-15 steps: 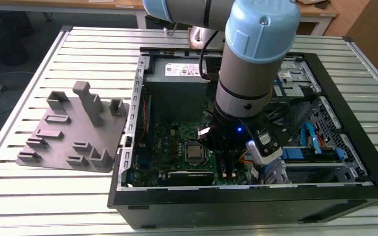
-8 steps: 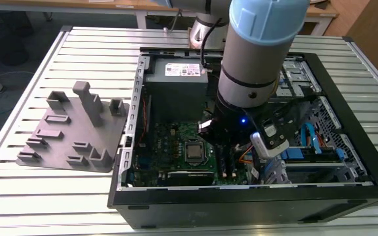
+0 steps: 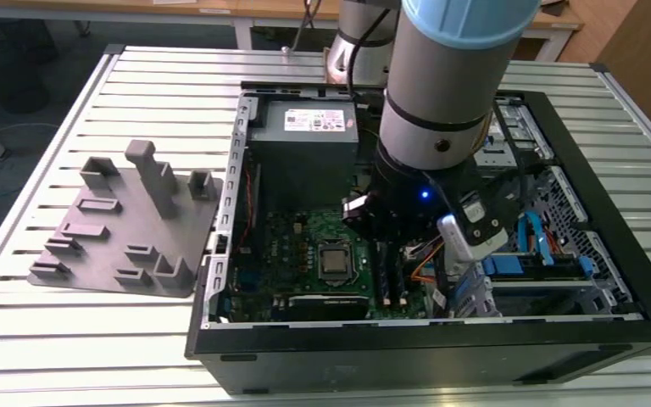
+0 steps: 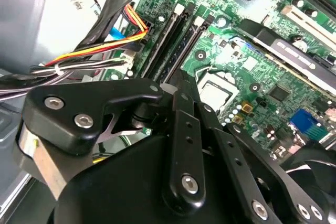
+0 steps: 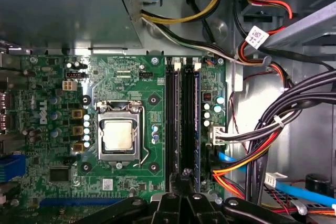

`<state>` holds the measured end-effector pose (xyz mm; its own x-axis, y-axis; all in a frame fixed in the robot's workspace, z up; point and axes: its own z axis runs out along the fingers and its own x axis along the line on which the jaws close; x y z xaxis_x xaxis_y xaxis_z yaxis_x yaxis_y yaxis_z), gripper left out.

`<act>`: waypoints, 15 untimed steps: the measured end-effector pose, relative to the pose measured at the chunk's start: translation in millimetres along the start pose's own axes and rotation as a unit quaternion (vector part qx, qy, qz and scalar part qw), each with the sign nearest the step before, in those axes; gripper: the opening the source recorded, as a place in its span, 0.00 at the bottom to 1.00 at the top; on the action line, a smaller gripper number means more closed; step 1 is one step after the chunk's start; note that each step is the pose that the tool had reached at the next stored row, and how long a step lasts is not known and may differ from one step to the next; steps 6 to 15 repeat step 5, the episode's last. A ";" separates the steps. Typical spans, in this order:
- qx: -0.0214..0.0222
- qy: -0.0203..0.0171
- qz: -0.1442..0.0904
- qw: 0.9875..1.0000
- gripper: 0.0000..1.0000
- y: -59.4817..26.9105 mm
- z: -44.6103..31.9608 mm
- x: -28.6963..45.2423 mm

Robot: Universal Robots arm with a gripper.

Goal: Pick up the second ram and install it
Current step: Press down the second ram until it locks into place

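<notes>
Hovering pincer point(image 5: 185, 179) over motherboard point(image 5: 126, 82) inside case point(image 3: 597, 127) on slatted table point(image 3: 77, 339)

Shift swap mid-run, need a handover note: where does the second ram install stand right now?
Gripper: down inside the open case, right over the memory slots, beside the CPU socket. It is shut.
Second ram: not in the gripper, but I cannot tell whether it is already in a slot, because it blends with the dark slots.
Holder plate: on the table, at the exterior view's left of the case, apart from the arm.
Done: arm is at the slots.
Left: seating not confirmed, so treat the install as open.
</notes>
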<state>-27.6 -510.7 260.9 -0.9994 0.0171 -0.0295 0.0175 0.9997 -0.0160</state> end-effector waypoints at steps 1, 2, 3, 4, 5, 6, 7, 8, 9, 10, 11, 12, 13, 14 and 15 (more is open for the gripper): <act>0.000 0.000 0.000 1.000 0.07 0.0 -0.1 0.0; 0.000 0.000 0.000 1.000 0.07 0.0 -0.3 0.0; 0.000 0.000 0.000 1.000 0.07 0.0 -0.4 0.0; 0.000 0.000 0.000 1.000 0.07 0.0 -0.4 0.0; 0.000 0.000 0.000 1.000 0.07 0.0 -0.5 0.0; 0.000 0.000 0.000 1.000 0.07 0.0 -0.5 0.0; 0.000 0.000 0.000 1.000 0.07 0.0 -0.5 0.0; 0.000 0.000 0.000 1.000 0.07 0.0 -0.5 0.0; 0.000 0.000 0.000 1.000 0.07 0.0 -0.5 0.0; 0.000 0.000 0.000 1.000 0.07 0.0 -0.5 0.0; 0.000 0.000 0.000 1.000 0.07 0.0 -0.5 0.0; 0.000 0.000 0.000 1.000 0.07 0.0 -0.5 0.0; 0.000 0.000 0.000 1.000 0.07 0.0 -0.5 0.0; 0.000 0.000 0.000 1.000 0.07 0.0 -0.5 0.0; 0.000 0.000 0.000 1.000 0.07 0.0 -0.5 0.0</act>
